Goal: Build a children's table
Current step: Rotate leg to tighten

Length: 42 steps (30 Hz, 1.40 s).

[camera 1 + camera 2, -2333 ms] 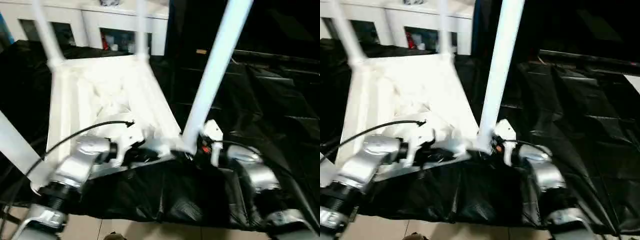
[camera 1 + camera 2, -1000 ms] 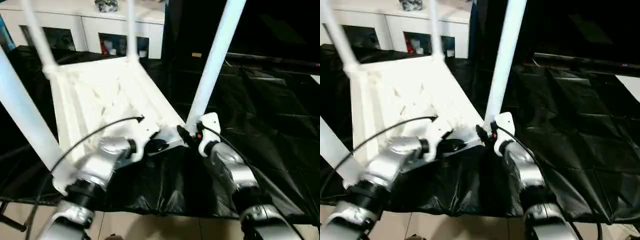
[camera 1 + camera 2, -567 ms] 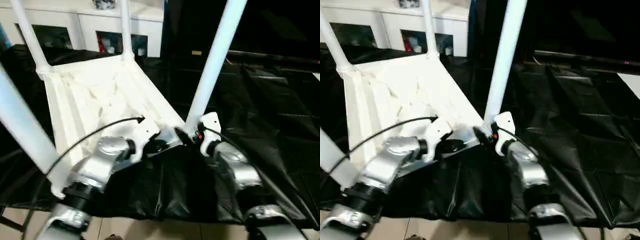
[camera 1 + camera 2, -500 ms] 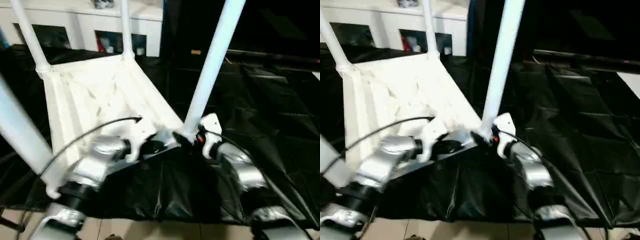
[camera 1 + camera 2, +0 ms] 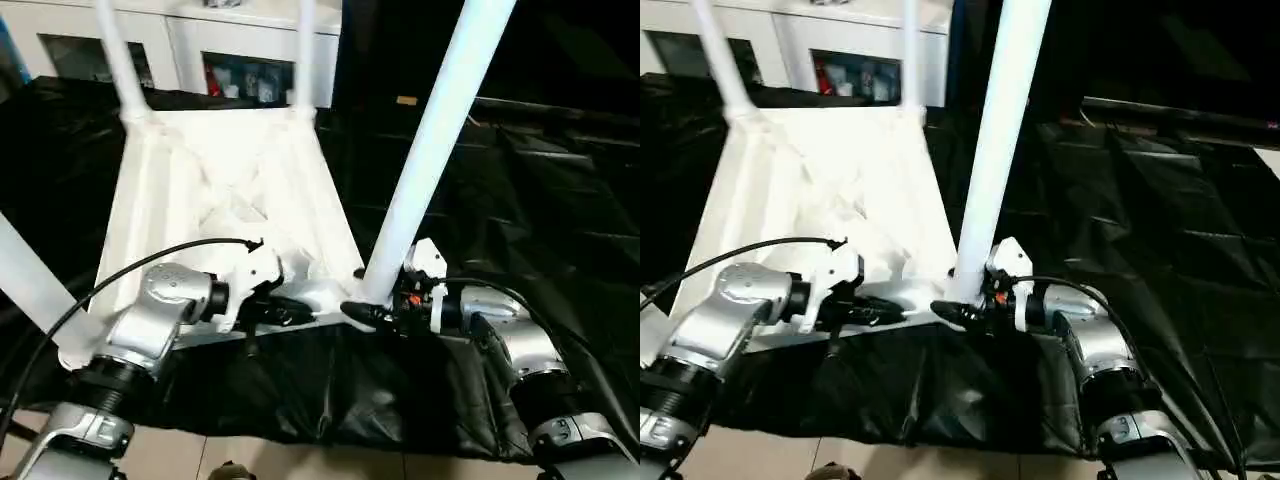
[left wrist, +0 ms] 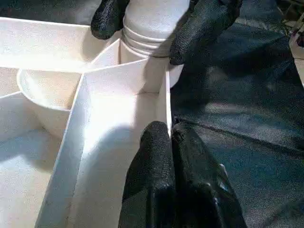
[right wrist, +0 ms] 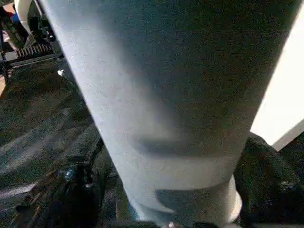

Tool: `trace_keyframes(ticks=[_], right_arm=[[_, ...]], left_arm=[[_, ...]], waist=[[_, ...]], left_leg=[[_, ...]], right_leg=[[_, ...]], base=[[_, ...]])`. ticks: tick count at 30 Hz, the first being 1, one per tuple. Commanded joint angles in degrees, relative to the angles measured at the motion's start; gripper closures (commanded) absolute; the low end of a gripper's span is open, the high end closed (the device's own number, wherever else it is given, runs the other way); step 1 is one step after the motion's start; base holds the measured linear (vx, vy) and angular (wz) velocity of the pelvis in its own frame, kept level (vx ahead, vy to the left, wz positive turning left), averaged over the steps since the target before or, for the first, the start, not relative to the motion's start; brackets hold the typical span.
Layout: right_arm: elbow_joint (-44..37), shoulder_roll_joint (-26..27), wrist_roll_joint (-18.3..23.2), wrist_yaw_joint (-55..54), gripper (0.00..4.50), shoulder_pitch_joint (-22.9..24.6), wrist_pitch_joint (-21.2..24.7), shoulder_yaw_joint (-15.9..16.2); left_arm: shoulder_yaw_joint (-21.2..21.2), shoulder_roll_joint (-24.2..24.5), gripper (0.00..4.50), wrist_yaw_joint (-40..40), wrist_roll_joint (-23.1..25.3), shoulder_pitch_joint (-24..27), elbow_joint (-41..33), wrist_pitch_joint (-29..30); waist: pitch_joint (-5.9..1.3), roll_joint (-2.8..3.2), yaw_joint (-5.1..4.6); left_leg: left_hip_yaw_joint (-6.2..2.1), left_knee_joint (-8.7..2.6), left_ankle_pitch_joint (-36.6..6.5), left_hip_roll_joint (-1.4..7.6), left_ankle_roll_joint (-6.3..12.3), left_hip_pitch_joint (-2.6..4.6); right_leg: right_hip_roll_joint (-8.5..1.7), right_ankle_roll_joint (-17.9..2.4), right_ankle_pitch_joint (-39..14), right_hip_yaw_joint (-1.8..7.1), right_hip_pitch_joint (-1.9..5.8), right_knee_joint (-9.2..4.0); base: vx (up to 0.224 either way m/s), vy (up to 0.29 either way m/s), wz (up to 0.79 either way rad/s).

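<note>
White plastic tabletop (image 5: 215,215) is seen upside down on black sheeting (image 5: 540,200), legs up; its near rim is pinched by the closed left gripper (image 6: 167,142), one leg (image 5: 432,150) straddled at its base by the spread right gripper (image 6: 152,26).

Both forearms (image 5: 165,315) silver metallic, rounded casings, black ribbed collars near the elbows. White plastic wrist housings (image 5: 428,262); red detail on the right one. Thin black cable (image 5: 120,278) loops over the left forearm, another over the right. Fingers (image 6: 156,175) black, pebbled rubber texture.
</note>
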Motion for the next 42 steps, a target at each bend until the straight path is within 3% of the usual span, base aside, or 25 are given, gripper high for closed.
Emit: trace_keyframes(ticks=[1,4,5,9,15,25,29,31,36,42], right_arm=[[-2.3,1.6,0.7,3.0,0.96,0.2,0.4,4.2],[-2.7,1.0,0.6,5.0,1.03,0.3,1.2,5.3],[-3.2,0.6,0.6,6.5,1.03,0.6,1.7,6.2],[-4.2,0.5,0.8,7.3,1.33,1.4,2.6,6.7],[-5.2,0.7,0.6,7.0,1.75,2.9,3.0,6.8],[-5.1,2.2,0.7,3.1,1.81,3.4,3.0,5.2],[0.1,5.7,-2.8,-10.6,1.82,2.5,0.4,2.4],[4.6,9.3,-4.3,-22.1,1.82,1.2,0.3,0.0],[9.5,15.0,-4.5,-36.0,1.83,-1.4,1.0,-2.9],[11.3,17.6,-7.2,-41.7,1.83,-3.1,-0.8,-1.9]], left_arm=[[-2.2,-2.3,4.50,0.5,-1.4,-1.0,-0.6,-0.5],[-2.5,-1.4,4.50,-0.7,-1.4,-1.2,0.0,-0.9],[-2.7,-0.6,4.50,-1.5,-1.3,-1.3,0.4,-1.2],[-2.8,-0.1,4.50,-2.4,-1.3,-1.3,0.9,-1.7],[-2.5,-0.5,4.50,-2.0,-0.6,-1.2,2.1,-2.9],[-1.9,-1.2,4.50,0.3,-0.3,-1.0,2.8,-2.9],[-1.2,-4.7,4.50,8.3,1.7,-1.3,3.3,-1.3],[-1.4,-9.0,4.50,15.2,3.4,-1.7,3.8,0.3],[-2.3,-14.8,4.50,21.4,4.4,-2.0,3.6,2.5],[-3.7,-17.9,4.50,23.9,5.5,-1.9,3.5,2.9]], waist=[[-3.02,0.15,0.00],[-3.07,0.05,-0.02],[-3.17,0.38,0.12],[-3.18,0.45,0.39],[-3.07,0.42,1.05],[-2.92,0.44,1.26],[-2.56,0.38,1.03],[-2.19,0.34,0.47],[-2.21,0.29,-0.77],[-2.24,0.47,-1.37]], left_leg=[[0.39,-3.65,-10.3,1.27,3.28,0.77],[0.38,-3.55,-9.2,1.18,3.53,0.67],[0.37,-3.50,-8.8,1.17,3.70,0.70],[0.49,-3.38,-8.4,1.26,3.88,0.77],[0.36,-3.67,-12.1,1.29,2.09,0.81],[0.22,-3.92,-13.7,1.23,1.09,0.91],[-0.10,-4.34,-18.3,1.16,-0.78,1.18],[-0.55,-4.68,-21.6,1.03,-2.09,1.37],[-0.87,-4.68,-23.1,0.83,-1.82,1.24],[-0.79,-4.68,-23.6,0.72,-0.96,1.05]], right_leg=[[-2.39,-14.2,-5.3,1.73,2.72,-2.93],[-2.34,-14.1,-4.4,1.71,2.80,-2.81],[-2.26,-14.1,-3.8,1.65,2.86,-2.74],[-2.12,-14.6,-2.4,1.59,2.76,-2.54],[-2.37,-13.4,-7.6,1.73,2.68,-3.00],[-2.40,-12.3,-10.5,1.83,2.52,-3.26],[-2.88,-10.1,-19.7,2.00,2.20,-4.24],[-2.96,-7.4,-27.8,1.93,1.82,-5.13],[-2.86,-5.2,-31.7,1.79,1.49,-5.80],[-2.61,-4.7,-30.1,1.84,1.18,-5.87]], base=[[0.000,0.000,0.00],[0.000,0.000,0.00],[0.000,0.000,0.00],[0.000,0.000,0.00],[0.000,0.000,0.00],[0.000,0.000,0.00],[0.000,0.000,0.00],[0.000,0.000,0.00],[0.000,0.000,0.00],[0.000,0.000,0.00]])
